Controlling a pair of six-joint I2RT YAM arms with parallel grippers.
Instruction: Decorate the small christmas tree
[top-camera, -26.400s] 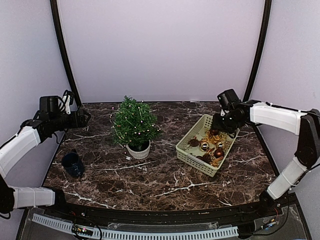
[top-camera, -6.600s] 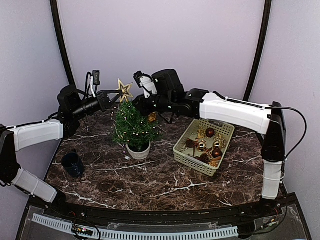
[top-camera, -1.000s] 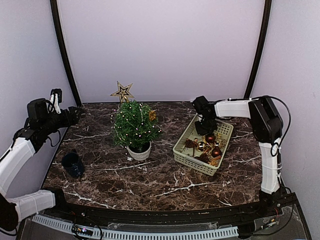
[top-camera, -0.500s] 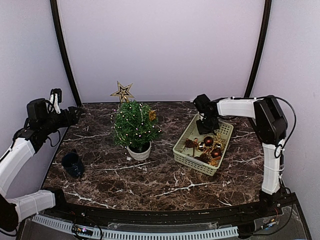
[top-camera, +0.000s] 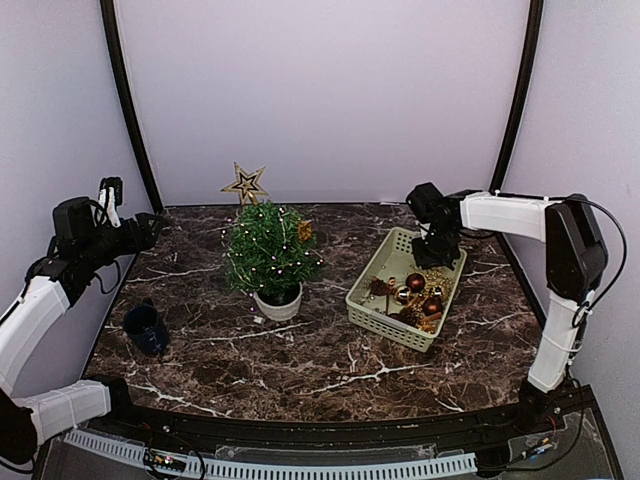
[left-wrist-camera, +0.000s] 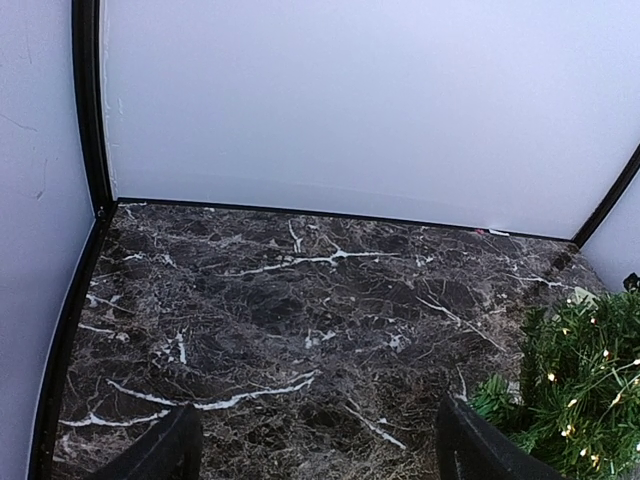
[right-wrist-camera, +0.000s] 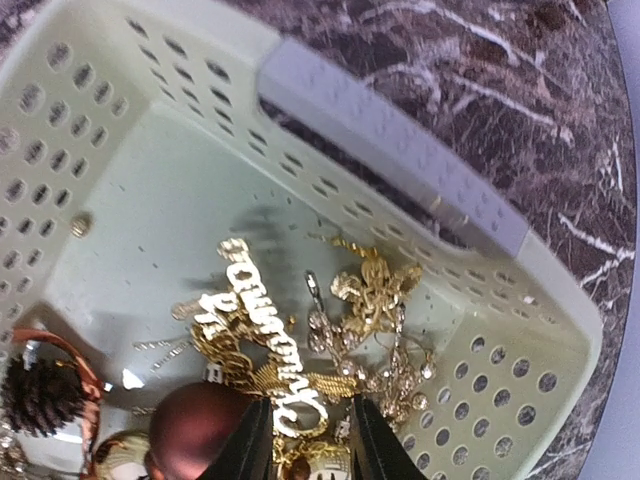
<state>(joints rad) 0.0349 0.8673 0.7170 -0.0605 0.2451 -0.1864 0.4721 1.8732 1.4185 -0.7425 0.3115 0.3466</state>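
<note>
The small christmas tree (top-camera: 268, 252) stands in its white pot (top-camera: 278, 301) left of centre, with lights, a gold star (top-camera: 245, 183) at its top and a gold ornament (top-camera: 304, 230) on its right side. Its edge shows in the left wrist view as green branches (left-wrist-camera: 575, 380). My right gripper (top-camera: 437, 254) hangs over the far end of the beige basket (top-camera: 372, 305). In the right wrist view the right gripper (right-wrist-camera: 308, 440) is narrowly open, its fingers either side of the end of a gold glitter word ornament (right-wrist-camera: 262, 335). My left gripper (top-camera: 150, 232) is wide open and empty at the far left, also seen as (left-wrist-camera: 315, 460).
The basket (right-wrist-camera: 400, 140) also holds a dark red ball (right-wrist-camera: 200, 425), a pine cone (right-wrist-camera: 42, 395) and gold filigree ornaments (right-wrist-camera: 385, 300). A dark blue mug (top-camera: 145, 328) sits on the marble table near the left edge. White walls enclose the back and sides.
My right gripper has shifted to the right over the basket's far end. The left arm and the tree have not moved.
</note>
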